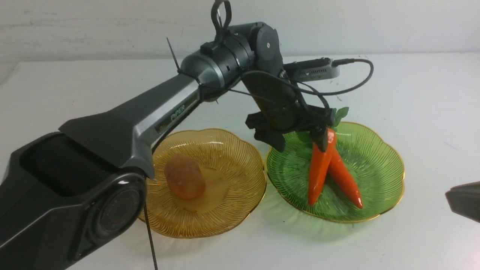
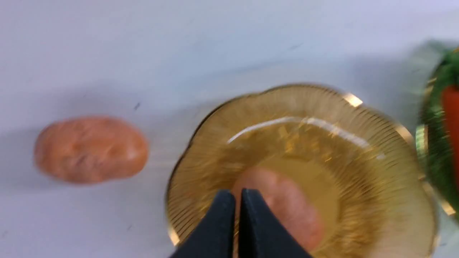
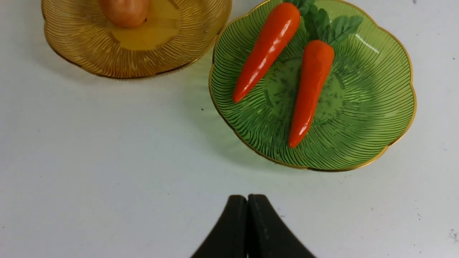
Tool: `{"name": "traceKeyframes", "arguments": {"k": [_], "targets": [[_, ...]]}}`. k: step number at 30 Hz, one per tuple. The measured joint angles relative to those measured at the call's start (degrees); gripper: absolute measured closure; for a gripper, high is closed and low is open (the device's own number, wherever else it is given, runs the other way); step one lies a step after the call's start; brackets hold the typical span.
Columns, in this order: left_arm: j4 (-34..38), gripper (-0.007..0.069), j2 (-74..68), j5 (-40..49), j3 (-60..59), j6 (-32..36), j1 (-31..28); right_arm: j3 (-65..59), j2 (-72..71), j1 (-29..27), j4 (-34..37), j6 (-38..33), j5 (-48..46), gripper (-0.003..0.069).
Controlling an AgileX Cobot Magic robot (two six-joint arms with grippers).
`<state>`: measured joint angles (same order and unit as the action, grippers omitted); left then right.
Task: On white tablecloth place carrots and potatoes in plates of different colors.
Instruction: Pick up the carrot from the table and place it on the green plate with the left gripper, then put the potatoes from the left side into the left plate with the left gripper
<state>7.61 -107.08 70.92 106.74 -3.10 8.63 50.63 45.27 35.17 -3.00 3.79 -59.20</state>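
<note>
Two orange carrots (image 1: 330, 168) with green tops lie side by side in the green plate (image 1: 386, 176); the right wrist view shows both carrots (image 3: 267, 52) in this plate (image 3: 376, 107). One tan potato (image 1: 183, 182) rests in the amber plate (image 1: 232, 165). A second potato (image 2: 91, 148) lies on the white tablecloth (image 1: 431, 112) beside the amber plate (image 2: 358, 143); my left arm hides it from the front view. My left gripper (image 2: 237, 195) is shut and empty, above the potato (image 2: 287, 208) in the amber plate. My right gripper (image 3: 247, 200) is shut and empty over bare cloth, short of the green plate.
My left arm (image 1: 157, 116) stretches from the near left across the amber plate toward the middle. A camera and its cable (image 1: 315, 69) stick out above the left wrist. Only the tip of my right gripper (image 1: 463, 200) shows at the right edge.
</note>
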Motion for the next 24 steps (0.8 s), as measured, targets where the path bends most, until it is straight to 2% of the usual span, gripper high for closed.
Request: {"name": "traceKeyframes", "arguments": {"k": [3,7,11,14,17,19,21,24], "targets": [[-1.45,0.0606,0.54,0.53,-5.11,-4.59,-3.66,0.00,0.00,0.00,0.00,0.00,0.04,0.0674],[-3.02,0.0537,-1.01,0.47,-7.85,-10.84,-6.73,0.00,0.00,0.00,0.00,0.07,0.17,0.0674],[-3.23,0.0405,-3.07,0.28,-8.04,-14.24,-7.58,0.00,0.00,0.00,0.05,1.35,1.06,0.0674],[-3.10,0.0276,-4.38,-2.55,-8.04,-16.46,-7.58,0.00,0.00,0.00,0.05,2.63,2.04,0.0674],[-3.38,0.0073,-6.33,-8.78,-8.04,-22.23,-7.58,0.00,0.00,0.00,0.05,4.43,4.35,0.0674],[-5.16,-0.0020,-8.05,-11.14,-8.04,-26.01,-7.58,0.00,0.00,0.00,0.05,4.73,5.97,0.0674],[-5.91,-0.0053,-9.66,-11.45,-8.04,-29.35,-7.58,0.00,0.00,0.00,0.05,4.86,7.24,0.0674],[-6.35,-0.0059,-12.32,-11.73,-8.04,-37.02,-7.58,0.00,0.00,0.00,0.05,4.91,8.78,0.0674]]}}
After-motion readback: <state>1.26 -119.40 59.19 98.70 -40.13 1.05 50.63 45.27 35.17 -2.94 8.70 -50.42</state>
